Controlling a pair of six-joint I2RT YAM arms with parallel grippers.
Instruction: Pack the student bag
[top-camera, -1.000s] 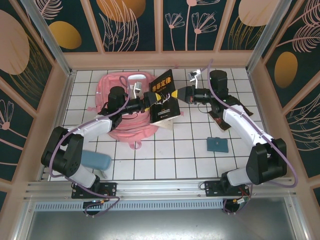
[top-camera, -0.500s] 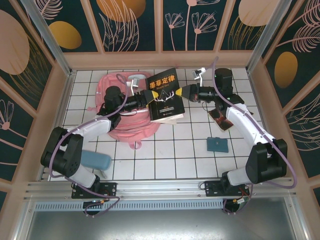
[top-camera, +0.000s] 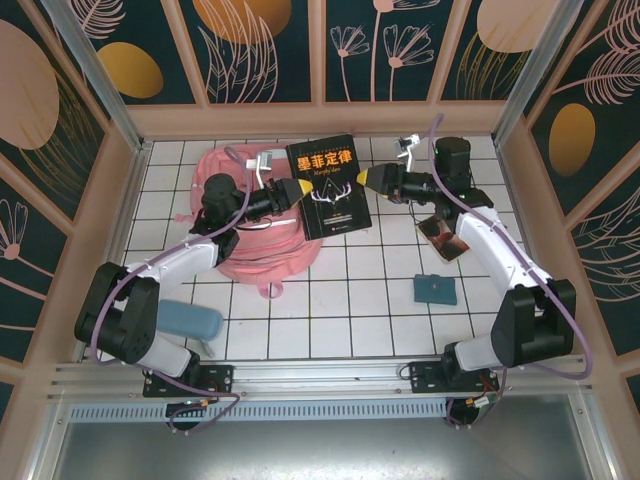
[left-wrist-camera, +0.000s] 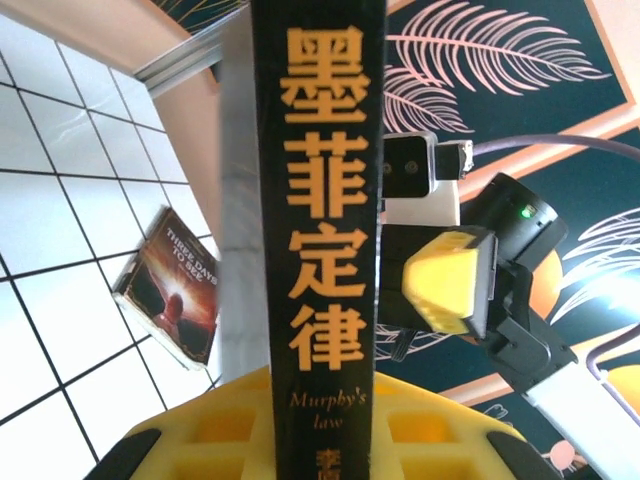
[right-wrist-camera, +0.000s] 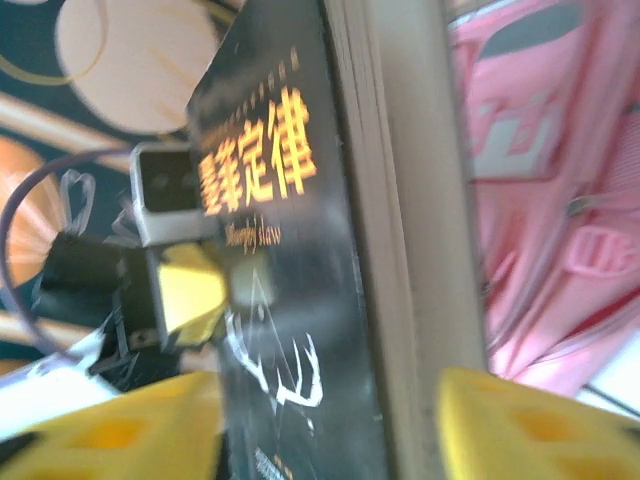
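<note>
Left gripper (top-camera: 299, 188) ends an arm that starts at the near-left base, folds back at the elbow and then stretches away and to the right across the tiled table (top-camera: 330, 320). Its wrist is turned level, so the fingers point toward the middle. Beside that arm's near joint lies one small blue case (top-camera: 190, 322). On the near-right tiles there is one flat teal item (top-camera: 436, 290), well apart from everything else.

Farther in, one brown-covered book (top-camera: 447, 238) lies flat under the right forearm. The right arm climbs from the near-right base along the right side, bends at the elbow and reaches leftward, its wrist also level. The two arms point at each other.

Between them one black book (top-camera: 330, 190) with orange lettering is lifted off the tiles, cover toward the overhead camera. That makes two books in all. The left gripper is clamped on the black book's spine side, its yellow fingers pressing both faces. The right gripper (top-camera: 362, 178) is released: its jaws stand apart, one finger on each side of the page edge.

The student bag (top-camera: 262, 250), the only bag, lies flat on the far-left tiles under the left wrist, just beside the black book's left edge.
</note>
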